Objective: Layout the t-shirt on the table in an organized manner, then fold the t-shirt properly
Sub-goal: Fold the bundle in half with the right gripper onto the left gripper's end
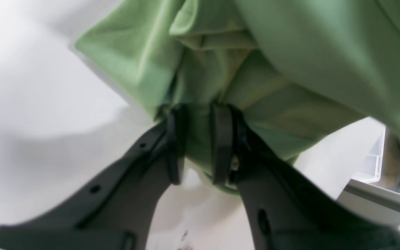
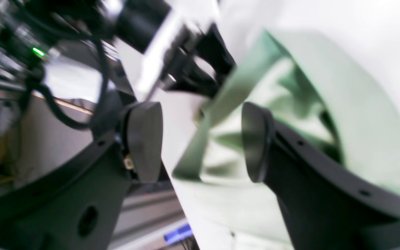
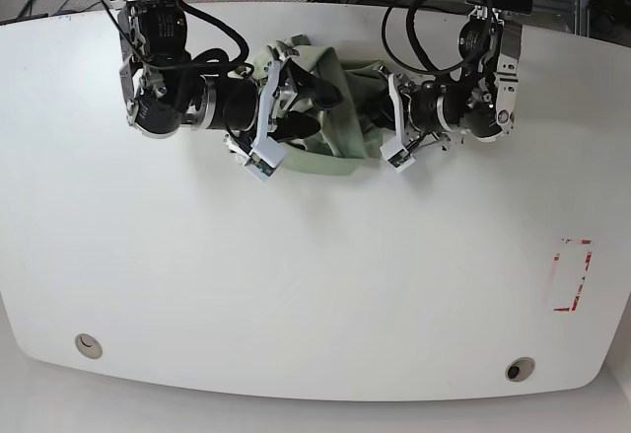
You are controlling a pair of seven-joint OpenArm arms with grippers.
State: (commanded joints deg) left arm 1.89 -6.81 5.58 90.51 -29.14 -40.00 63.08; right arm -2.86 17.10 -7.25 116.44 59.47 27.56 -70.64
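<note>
Through the left wrist camera, the left gripper has its two dark pads drawn in tight on a bunch of the t-shirt, a pinched fold of pale green cloth squeezed between them, with more of the shirt hanging in loose creases beyond and the white table blurred underneath. From the right wrist camera, the right gripper stands spread wide with nothing between its pads; the green cloth lies just beyond it, a folded edge running diagonally past the gap, and I can't tell from this blurry view whether either finger touches the fabric. From the base camera overhead, the t-shirt is a crumpled heap near the far edge of the table, sitting between the two arms, with the right gripper reaching in from the view's left and the left gripper from the view's right, close on either side of the bundle. The red rectangular marking and the two grommet holes sit well apart from it. To my eye the job has hardly started: the shirt is not spread out, no sleeve or hem is laid flat, and all the laying out and every fold remain to be done.
</note>
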